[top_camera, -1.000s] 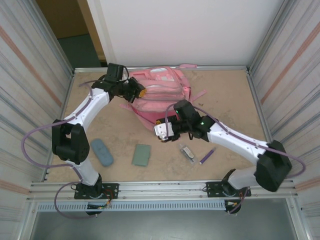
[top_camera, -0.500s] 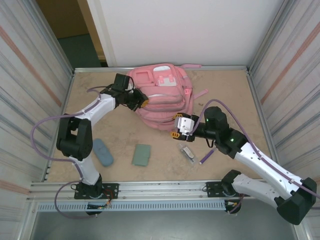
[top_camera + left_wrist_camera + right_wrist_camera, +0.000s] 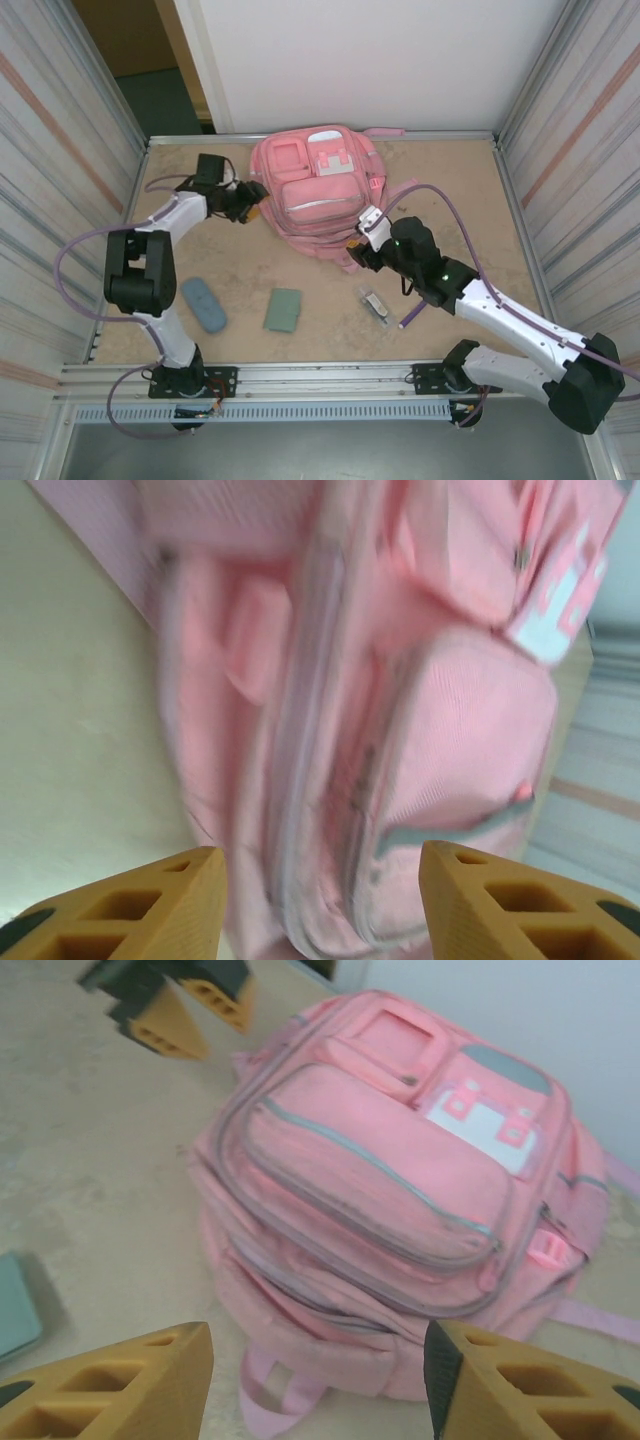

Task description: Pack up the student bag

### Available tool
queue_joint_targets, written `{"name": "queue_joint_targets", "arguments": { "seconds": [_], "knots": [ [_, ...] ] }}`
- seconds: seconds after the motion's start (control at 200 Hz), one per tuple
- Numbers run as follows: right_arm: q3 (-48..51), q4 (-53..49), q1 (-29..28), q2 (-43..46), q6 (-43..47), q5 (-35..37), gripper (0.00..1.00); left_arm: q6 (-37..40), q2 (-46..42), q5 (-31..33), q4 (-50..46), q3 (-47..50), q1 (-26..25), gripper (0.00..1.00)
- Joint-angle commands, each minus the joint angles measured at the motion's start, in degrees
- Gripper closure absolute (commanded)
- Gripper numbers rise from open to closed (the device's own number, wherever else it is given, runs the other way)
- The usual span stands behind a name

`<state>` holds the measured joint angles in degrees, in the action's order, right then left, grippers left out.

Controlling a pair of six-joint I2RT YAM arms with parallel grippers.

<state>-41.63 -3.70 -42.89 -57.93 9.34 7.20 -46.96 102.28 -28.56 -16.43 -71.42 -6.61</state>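
Since the earlier frame the student bag (image 3: pixel 315 190) has gone from bunched up between the two arms to lying flat at the back of the desk (image 3: pixel 470 200), front pockets facing up. The left arm has pulled away to the bag's left side, while the right arm has swung round to its near right corner.

The left claw (image 3: pixel 255 200) sits just beside the bag with its fingers (image 3: pixel 130 910) spread and nothing between them. The right claw (image 3: pixel 358 235) is also spread and empty, close to the bag's near edge.

Every zip I can make out looks closed, so the main risk is that nothing can go in until a pocket is opened. Tugging a small zip pull on soft fabric may simply drag the whole bag unless the other claw pins it. The strap loop (image 3: pixel 270 1395) lies right by the right claw and could snag a finger. The blue case (image 3: pixel 203 303), green pouch (image 3: pixel 284 309), small silver item (image 3: pixel 375 304) and purple pen (image 3: pixel 415 313) lie well apart from the bag. Flat or thin things like these may slip from a pinch.
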Motion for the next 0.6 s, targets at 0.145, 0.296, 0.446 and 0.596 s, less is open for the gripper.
{"name": "queue_joint_targets", "arguments": {
  "seconds": [0.145, 0.296, 0.446, 0.596],
  "knots": [
    [-7.3, -6.5, 0.1, -2.4, -13.2, 11.2, 0.4, 16.1, 8.8, 3.0, 0.7, -10.7, 1.6, 0.47],
    [-9.3, -9.3, 0.1, -5.9, -18.6, 9.8, 0.41, 19.4, 17.4, 3.2, -2.1, -18.8, 2.0, 0.49],
    [-7.6, -7.4, -1.2, -7.8, -23.5, 8.2, 0.41, 18.9, 23.2, 5.4, -3.0, -22.1, 2.8, 0.52],
    [-8.3, -7.4, -1.9, -14.2, -27.3, 6.7, 0.41, 18.7, 24.5, 8.3, -2.8, -23.5, 3.2, 0.53]
  ]
}}
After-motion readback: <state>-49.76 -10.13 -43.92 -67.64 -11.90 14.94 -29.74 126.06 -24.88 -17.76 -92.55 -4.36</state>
